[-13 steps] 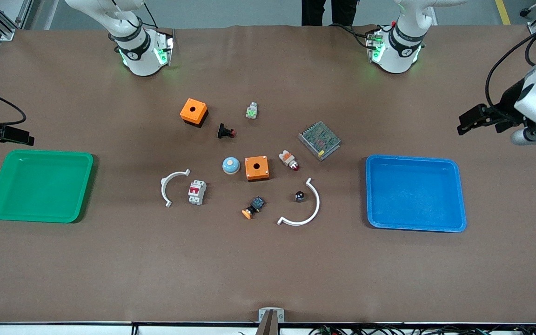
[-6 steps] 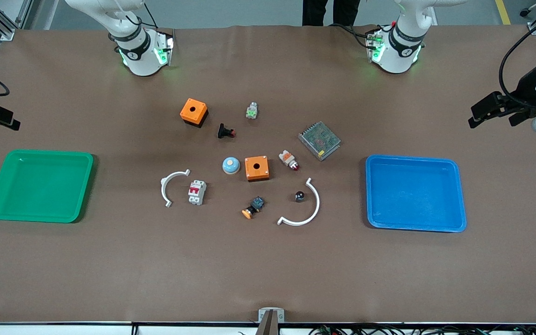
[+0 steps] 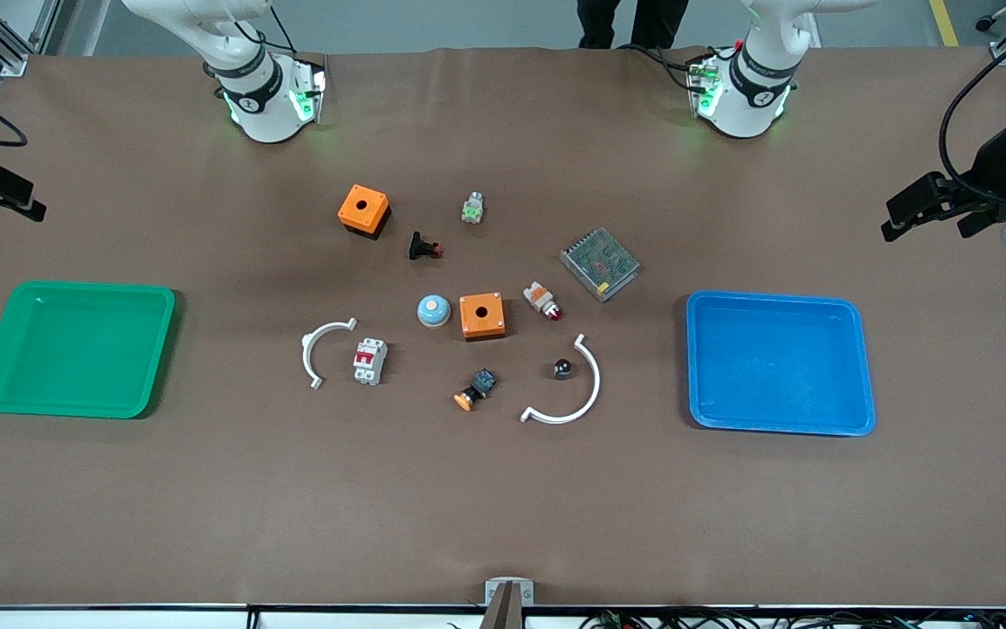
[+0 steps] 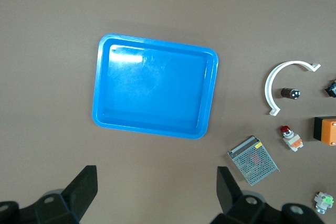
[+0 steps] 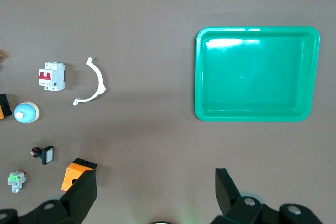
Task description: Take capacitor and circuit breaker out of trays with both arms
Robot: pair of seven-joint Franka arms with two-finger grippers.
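The capacitor lies inside a white arc near the table's middle, and shows in the left wrist view. The breaker lies beside another white arc, and shows in the right wrist view. My left gripper is open and empty, high over bare table at the left arm's end, beside the blue tray. My right gripper is open and empty, high over the table's edge at the right arm's end, beside the green tray.
Around the middle lie two orange boxes, a mesh power supply, a blue dome button, a red-tipped black button, an orange-capped switch and a white-and-orange part. Both trays hold nothing.
Both grippers have drawn outward toward their ends of the table, away from the trays. The parts on the table have not moved.
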